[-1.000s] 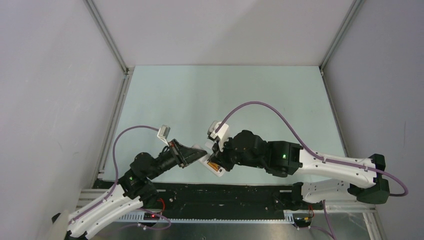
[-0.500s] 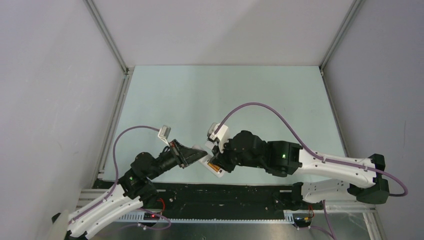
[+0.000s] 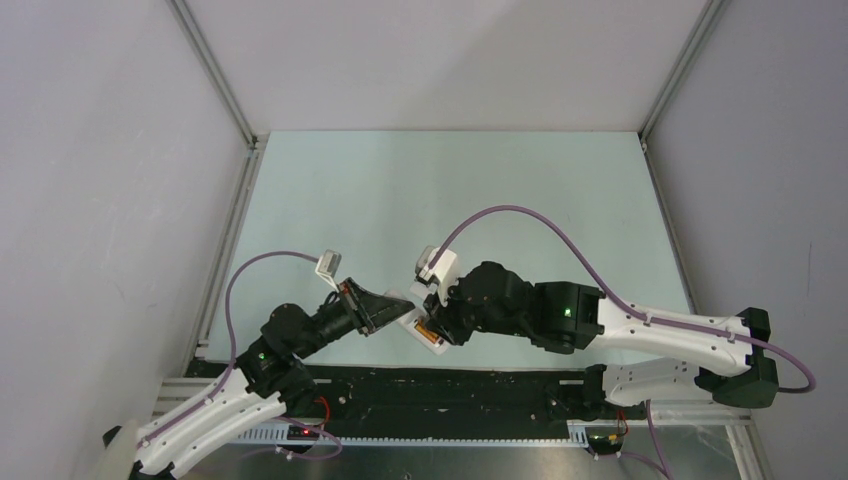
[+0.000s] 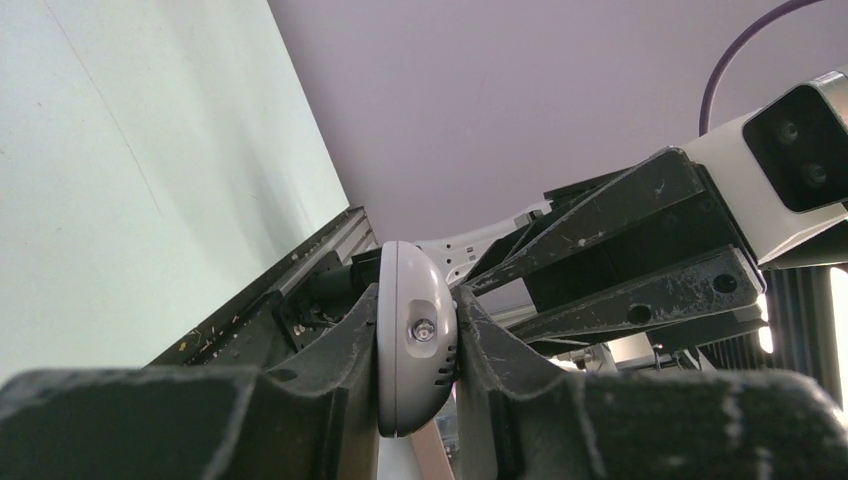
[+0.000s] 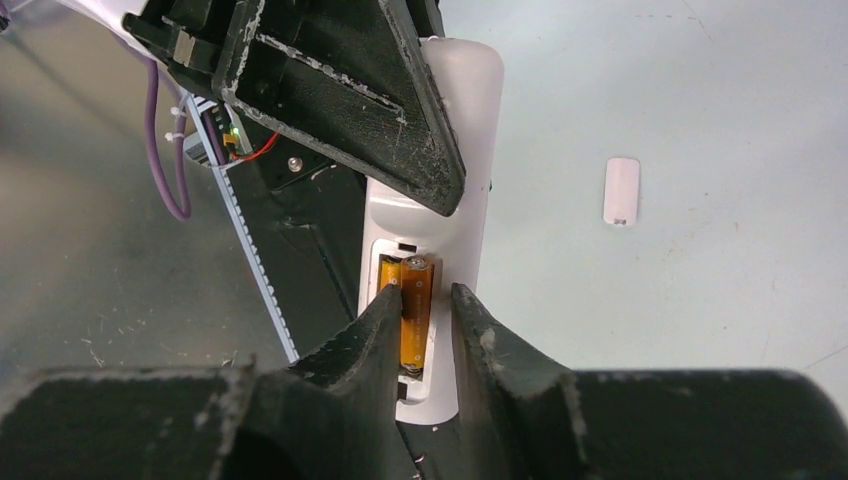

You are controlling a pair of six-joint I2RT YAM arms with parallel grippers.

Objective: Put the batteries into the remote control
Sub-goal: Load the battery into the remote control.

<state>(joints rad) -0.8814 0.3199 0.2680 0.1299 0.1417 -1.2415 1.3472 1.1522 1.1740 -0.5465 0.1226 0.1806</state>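
Observation:
My left gripper (image 3: 393,309) is shut on the white remote control (image 3: 411,316) and holds it by its edges near the table's front edge. In the left wrist view its rounded end (image 4: 414,340) sits clamped between my fingers. In the right wrist view the remote (image 5: 470,100) lies back side up with its battery recess open. Two orange batteries (image 5: 416,312) lie side by side in the recess. My right gripper (image 5: 422,292) is slightly open; its fingers straddle the nearer battery, the left finger against it and the right finger apart from it. The orange also shows in the top view (image 3: 427,336).
A small white battery cover (image 5: 622,191) lies flat on the pale green table to the right of the remote. A black strip with cable ducts (image 3: 500,385) runs along the near edge. Grey walls enclose the table on three sides.

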